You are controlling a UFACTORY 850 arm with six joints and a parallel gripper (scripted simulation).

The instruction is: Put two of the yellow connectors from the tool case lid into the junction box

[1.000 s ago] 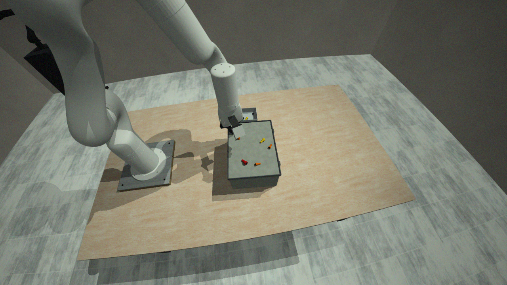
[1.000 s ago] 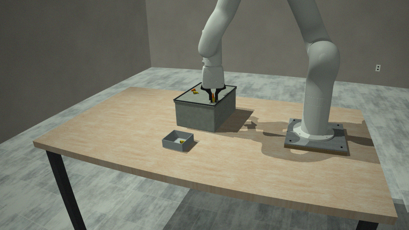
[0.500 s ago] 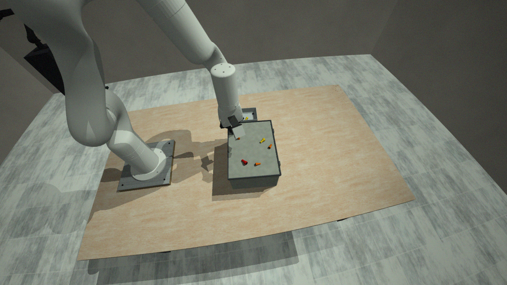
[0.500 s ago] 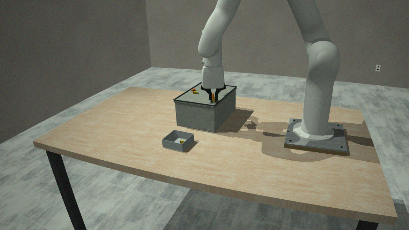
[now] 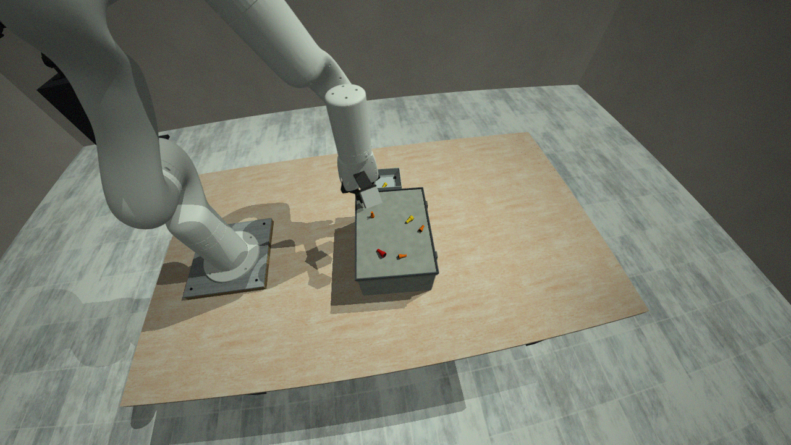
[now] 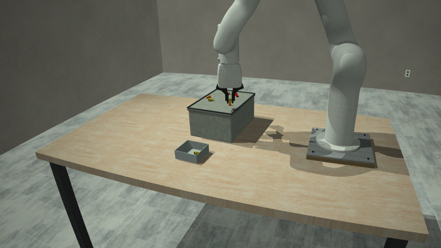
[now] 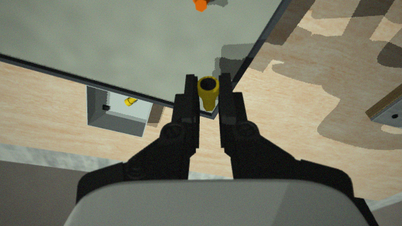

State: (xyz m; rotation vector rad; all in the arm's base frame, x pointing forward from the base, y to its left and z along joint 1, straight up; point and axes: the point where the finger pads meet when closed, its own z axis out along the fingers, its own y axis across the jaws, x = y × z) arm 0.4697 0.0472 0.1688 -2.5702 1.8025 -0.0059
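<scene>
My gripper is shut on a yellow connector, held upright a little above the near corner of the tool case lid. In the top view the wrist hides the fingers. Another yellow connector lies loose on the lid. A third yellow connector lies inside the steel junction box, on the table beside the case.
Orange connectors and a red one lie on the lid; one orange connector is just ahead of the fingers. The arm's base plate stands on the wooden table.
</scene>
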